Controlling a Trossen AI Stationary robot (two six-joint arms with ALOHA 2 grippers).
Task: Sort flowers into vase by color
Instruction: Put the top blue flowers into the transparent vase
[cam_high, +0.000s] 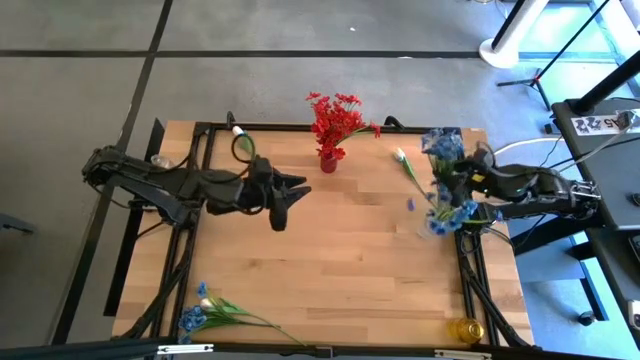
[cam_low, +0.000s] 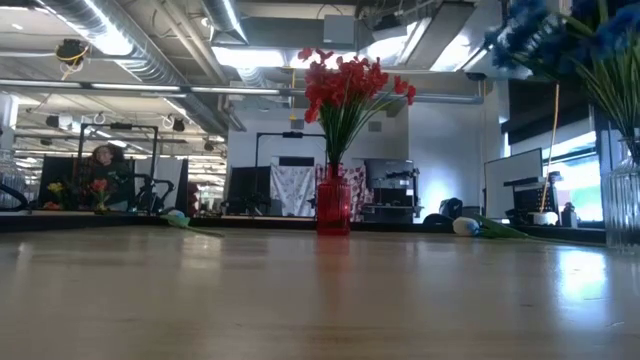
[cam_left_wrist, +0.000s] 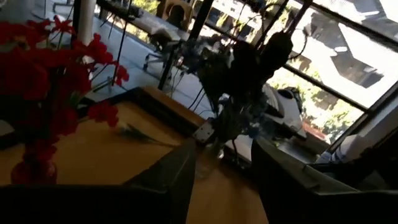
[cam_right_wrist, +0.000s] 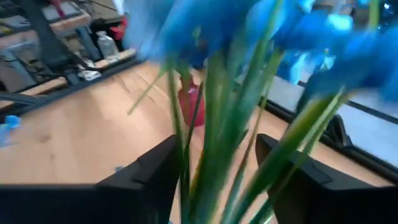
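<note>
Vases: one red (cam_high: 328, 162), one clear (cam_high: 437, 225), one amber.

Left end effector (cam_left_wrist: 224, 180) is sitting with its two dark fingers (cam_left_wrist: 171, 177) spread apart, nothing between them. Red flowers (cam_left_wrist: 53, 81) are standing in a red vase (cam_left_wrist: 34, 171) off to one side. Ahead, the other arm (cam_left_wrist: 255, 68) is hanging over blue flowers (cam_left_wrist: 233, 118) at the far bench (cam_left_wrist: 106, 149) edge.

- The table (cam_high: 340, 250) is bare wood through its middle and near half.
- The red vase (cam_high: 328, 160) blocks the far edge (centre).
- Blue flowers (cam_high: 452, 195) crowd the right edge; more stems (cam_high: 225, 312) lie at the near-left corner.
</note>
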